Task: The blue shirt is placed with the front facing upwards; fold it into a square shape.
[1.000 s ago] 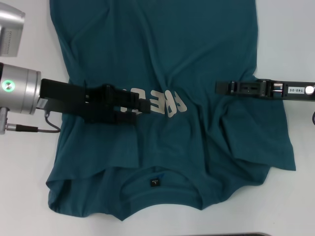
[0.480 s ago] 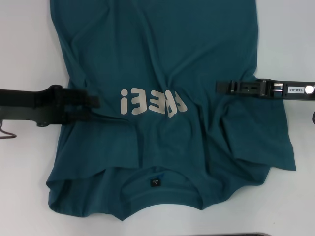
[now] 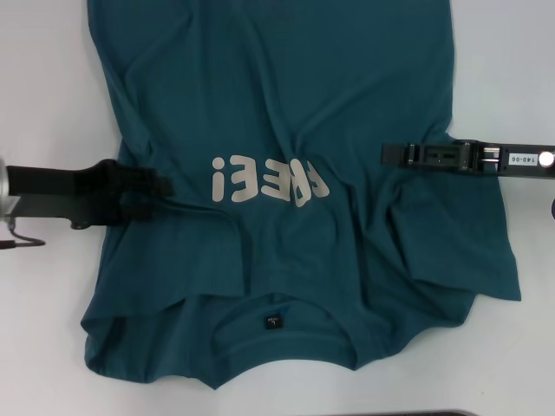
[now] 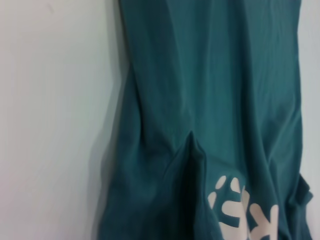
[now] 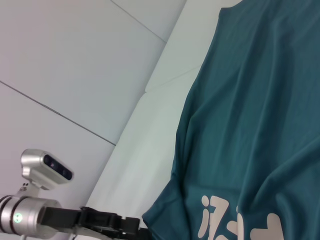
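Observation:
The blue shirt (image 3: 286, 95) lies spread on the white table, front up, with its collar and small dark label (image 3: 272, 322) at the near edge. Pale lettering (image 3: 270, 181) crosses the chest. My left gripper (image 3: 163, 186) reaches in from the left and ends over the shirt's left edge, just short of the lettering. My right gripper (image 3: 387, 154) reaches in from the right over the shirt's right side. The left wrist view shows the shirt (image 4: 225, 75) with a raised crease beside the lettering (image 4: 245, 215). In the right wrist view the left gripper (image 5: 142, 230) meets the shirt (image 5: 260, 100) at its edge.
White table (image 3: 43, 87) shows on both sides of the shirt and along the near edge. Wrinkles bunch around the right sleeve (image 3: 486, 277). A thin cable (image 3: 22, 238) hangs under the left arm. Pale wall panels (image 5: 75, 60) stand behind the table.
The left arm has drawn back to the left from over the chest, uncovering the lettering, and is still moving. The right arm has stayed still.

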